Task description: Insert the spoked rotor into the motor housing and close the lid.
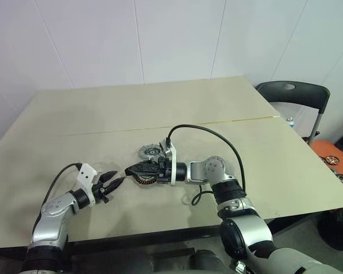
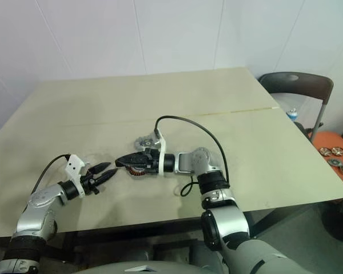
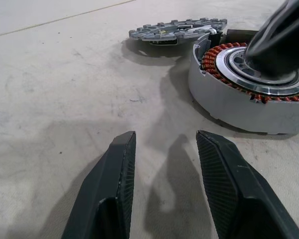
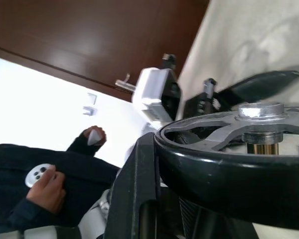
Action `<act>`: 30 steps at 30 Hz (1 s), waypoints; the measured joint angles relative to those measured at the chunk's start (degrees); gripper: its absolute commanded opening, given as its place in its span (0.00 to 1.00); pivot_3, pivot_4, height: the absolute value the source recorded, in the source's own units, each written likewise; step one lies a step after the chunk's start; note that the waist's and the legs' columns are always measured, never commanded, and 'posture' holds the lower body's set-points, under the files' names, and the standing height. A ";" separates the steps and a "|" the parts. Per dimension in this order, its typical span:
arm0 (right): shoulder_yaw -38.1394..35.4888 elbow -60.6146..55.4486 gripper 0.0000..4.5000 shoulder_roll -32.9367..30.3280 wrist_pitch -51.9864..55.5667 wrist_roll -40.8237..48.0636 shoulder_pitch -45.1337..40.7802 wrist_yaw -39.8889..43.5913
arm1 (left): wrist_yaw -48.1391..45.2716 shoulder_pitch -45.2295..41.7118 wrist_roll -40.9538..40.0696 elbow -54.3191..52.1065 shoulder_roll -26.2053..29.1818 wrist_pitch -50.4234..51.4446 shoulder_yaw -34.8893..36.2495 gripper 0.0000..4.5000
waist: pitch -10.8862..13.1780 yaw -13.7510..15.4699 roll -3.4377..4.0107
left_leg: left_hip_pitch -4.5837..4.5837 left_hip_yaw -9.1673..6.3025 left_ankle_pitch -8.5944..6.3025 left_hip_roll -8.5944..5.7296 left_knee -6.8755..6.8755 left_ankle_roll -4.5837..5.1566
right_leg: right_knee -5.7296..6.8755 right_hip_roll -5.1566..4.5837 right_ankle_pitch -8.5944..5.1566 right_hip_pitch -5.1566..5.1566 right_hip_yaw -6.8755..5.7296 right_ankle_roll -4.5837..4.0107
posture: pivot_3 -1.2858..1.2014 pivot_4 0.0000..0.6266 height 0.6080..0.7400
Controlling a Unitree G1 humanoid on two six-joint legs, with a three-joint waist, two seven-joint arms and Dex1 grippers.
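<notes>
From the head views the right gripper [image 1: 138, 169] grasps the spoked rotor [image 4: 224, 164] above the motor housing [image 3: 249, 92] on the tabletop [image 1: 160, 108], the lid [image 3: 177, 31] just behind, while the left wrist view shows the left gripper [image 3: 164, 186] with fingers apart, empty, nearby.

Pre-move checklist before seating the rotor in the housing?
1. Spoked rotor in right gripper: ok, fingers closed on its black rim.
2. Rotor above motor housing: ok, the gripper hangs over the copper windings.
3. Rotor hub lined up with housing centre: cannot tell.
4. Left gripper out of the way: ok, open, empty, beside the housing on the table.
5. Lid clear of the housing: ok, lying flat behind it.
</notes>
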 measured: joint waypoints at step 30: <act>5.48 8.00 0.04 1.89 -26.61 -11.00 0.11 6.04 | 0.01 0.73 0.01 -1.02 -0.24 0.30 -0.35 0.46 | 0.00 -0.02 0.00 | 0.02 0.01 0.00 0.00 0.00 -0.01 | 0.02 0.01 0.00 -0.01 0.00 0.00 | 0.52 0.00 1.00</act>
